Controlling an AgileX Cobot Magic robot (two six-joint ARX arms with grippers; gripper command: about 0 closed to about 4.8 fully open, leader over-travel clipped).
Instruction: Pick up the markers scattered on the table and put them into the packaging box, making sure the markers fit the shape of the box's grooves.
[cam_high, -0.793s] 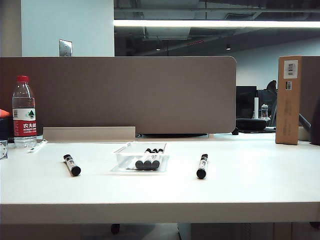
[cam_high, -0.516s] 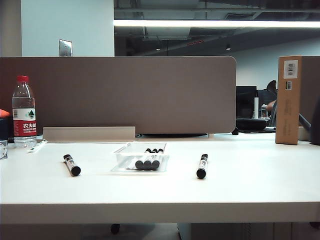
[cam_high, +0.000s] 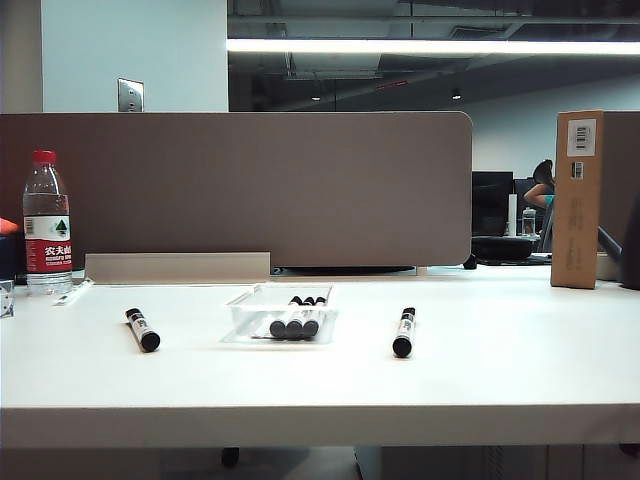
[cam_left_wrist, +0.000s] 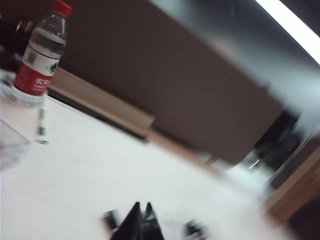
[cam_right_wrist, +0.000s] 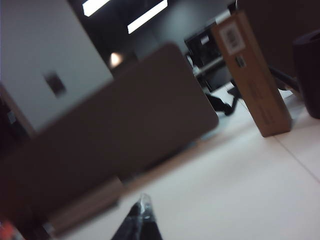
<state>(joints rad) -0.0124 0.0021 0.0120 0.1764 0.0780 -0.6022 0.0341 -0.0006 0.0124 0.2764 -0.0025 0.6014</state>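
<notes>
Both my jaws are pressed shut and hold nothing. My left gripper (cam_left_wrist: 141, 220) shows only in its wrist view, as a dark pointed tip above the white surface (cam_high: 500, 370); my right gripper (cam_right_wrist: 141, 216) shows the same way in its own wrist view, tip closed, over bare surface. Neither arm appears in the exterior view.

In the exterior view, nearest the front edge, three things lie across the middle of the frame. At lower left, a loose marker (cam_high: 143, 329) lies at a slant, one black end toward the camera. At lower centre sits the packaging box (cam_high: 254, 316), a clear shallow tray, with three markers (cam_high: 296, 319) lying side by side in its right-hand grooves; the left grooves hold none. Right of centre, well apart from the tray, another loose marker (cam_high: 404, 332) lies almost lengthwise to the view.

Farther back at the left edge stands a water bottle (cam_high: 47, 224) with a red cap and red label, a pen (cam_high: 75, 291) lying just beside it. A brown partition (cam_high: 240, 185) spans the back of the surface. At the far right stands a tall cardboard box (cam_high: 578, 200).
</notes>
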